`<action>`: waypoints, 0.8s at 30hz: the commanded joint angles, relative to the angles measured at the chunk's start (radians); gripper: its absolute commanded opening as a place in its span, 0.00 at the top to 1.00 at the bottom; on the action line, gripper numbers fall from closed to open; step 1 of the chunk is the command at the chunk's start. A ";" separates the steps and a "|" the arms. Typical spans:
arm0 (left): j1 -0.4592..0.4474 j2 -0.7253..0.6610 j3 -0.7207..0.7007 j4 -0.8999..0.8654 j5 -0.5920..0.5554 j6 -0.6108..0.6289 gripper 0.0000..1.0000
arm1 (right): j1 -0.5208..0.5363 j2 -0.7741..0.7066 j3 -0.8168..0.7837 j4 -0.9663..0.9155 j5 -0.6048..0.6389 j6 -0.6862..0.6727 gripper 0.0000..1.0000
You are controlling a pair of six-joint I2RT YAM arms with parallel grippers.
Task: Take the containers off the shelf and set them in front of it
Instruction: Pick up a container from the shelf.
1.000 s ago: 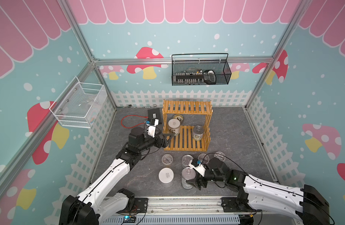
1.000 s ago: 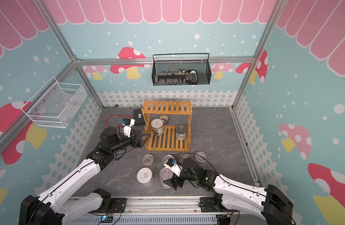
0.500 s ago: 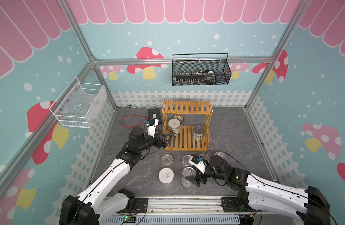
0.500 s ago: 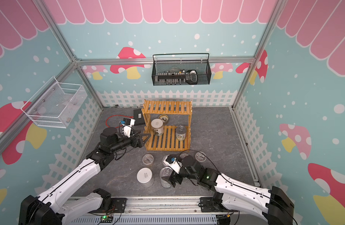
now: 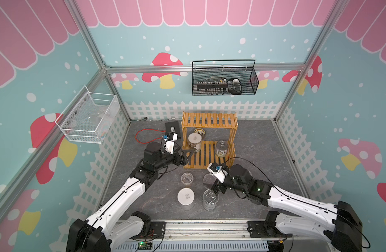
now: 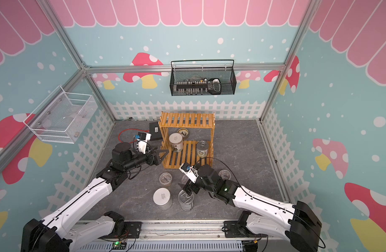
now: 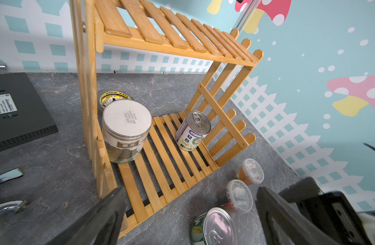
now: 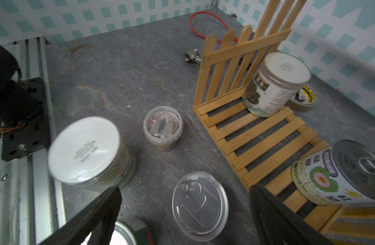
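Observation:
The wooden shelf [image 5: 209,122] [image 6: 186,122] holds two containers on its lower tier: a white-lidded can [image 5: 194,141] [image 7: 127,129] [image 8: 275,84] and a pull-tab tin [image 5: 221,148] [image 7: 193,130] [image 8: 339,174]. On the floor in front stand a white-lidded can [image 5: 185,198] [image 8: 87,152], two tins [image 5: 210,199] [image 7: 216,227] and clear tubs [image 5: 187,178] [image 8: 163,127] [image 8: 200,203] [image 7: 251,171]. My left gripper [image 5: 188,156] [image 7: 190,191] is open at the shelf's left front corner, holding nothing. My right gripper [image 5: 211,188] [image 8: 184,189] hangs open and empty above the rear floor tin, just behind the front one.
A roll of tape [image 5: 199,131] lies on the floor under the shelf's top tier. A black box [image 5: 173,127] and a red cable [image 5: 144,136] sit left of the shelf. A black wire basket [image 5: 224,84] and a white mesh basket [image 5: 87,117] hang on the walls.
My right gripper has finished opening, left the front floor tin and drawn back and up toward the shelf. The left arm has not moved.

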 commanded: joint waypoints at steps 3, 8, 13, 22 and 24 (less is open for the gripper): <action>0.006 -0.009 0.029 -0.011 0.008 0.015 0.01 | -0.089 0.120 0.069 0.177 -0.025 0.015 0.01; 0.007 -0.014 0.030 -0.018 0.001 0.018 0.01 | -0.140 0.303 0.158 0.307 -0.045 0.014 0.01; 0.006 -0.015 0.026 -0.020 0.001 0.018 0.01 | -0.186 0.480 0.244 0.417 -0.038 0.021 0.01; 0.006 -0.020 0.016 -0.019 0.002 0.018 0.01 | -0.233 0.717 0.381 0.522 -0.046 0.017 0.01; 0.006 -0.019 0.015 -0.019 0.003 0.018 0.01 | -0.246 0.747 0.406 0.525 -0.043 0.019 0.01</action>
